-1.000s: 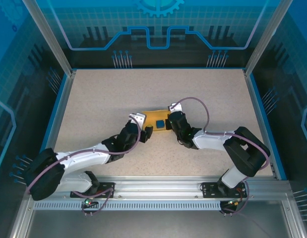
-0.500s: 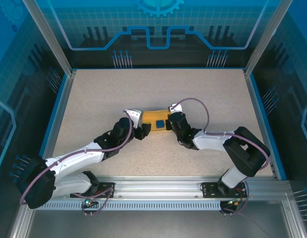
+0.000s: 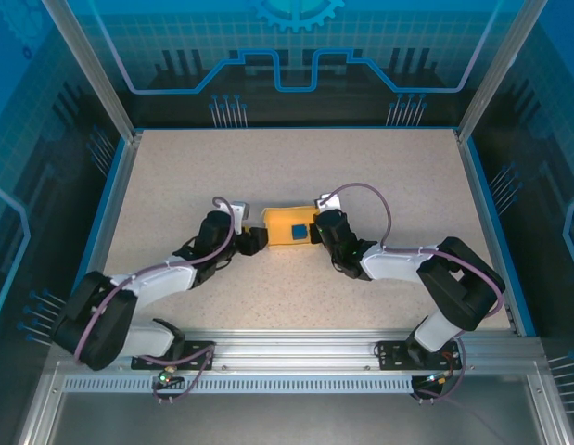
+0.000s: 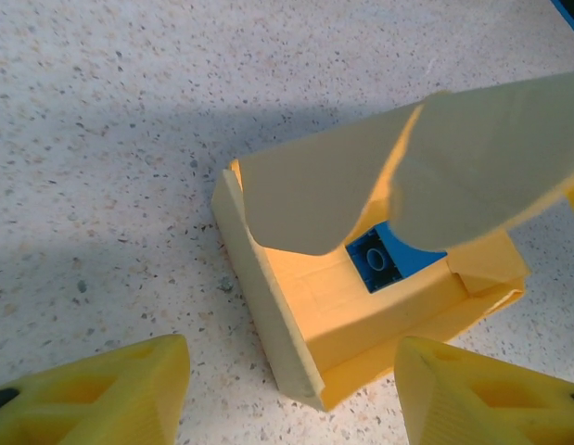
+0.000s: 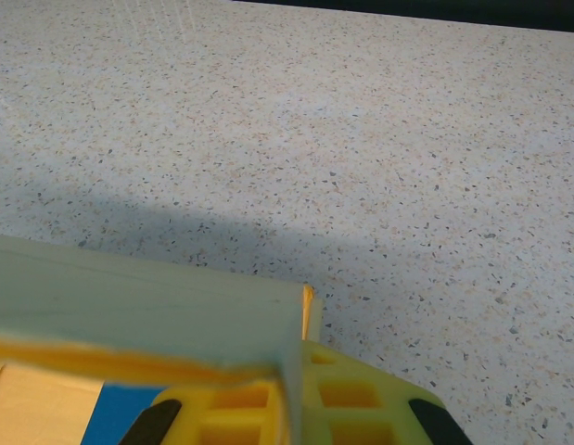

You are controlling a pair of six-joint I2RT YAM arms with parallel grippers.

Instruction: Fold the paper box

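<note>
Mid-fold: paper box on counter, walls up, just ahead of left fingers, parted and empty; right fingers pinched shut, apparently on its raised flap. Next: lower flap, tuck inside front wall.

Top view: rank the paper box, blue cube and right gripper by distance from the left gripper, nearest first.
1. paper box, its wall just right of the left gripper.
2. blue cube, inside the box.
3. right gripper, at the box's right edge.
</note>
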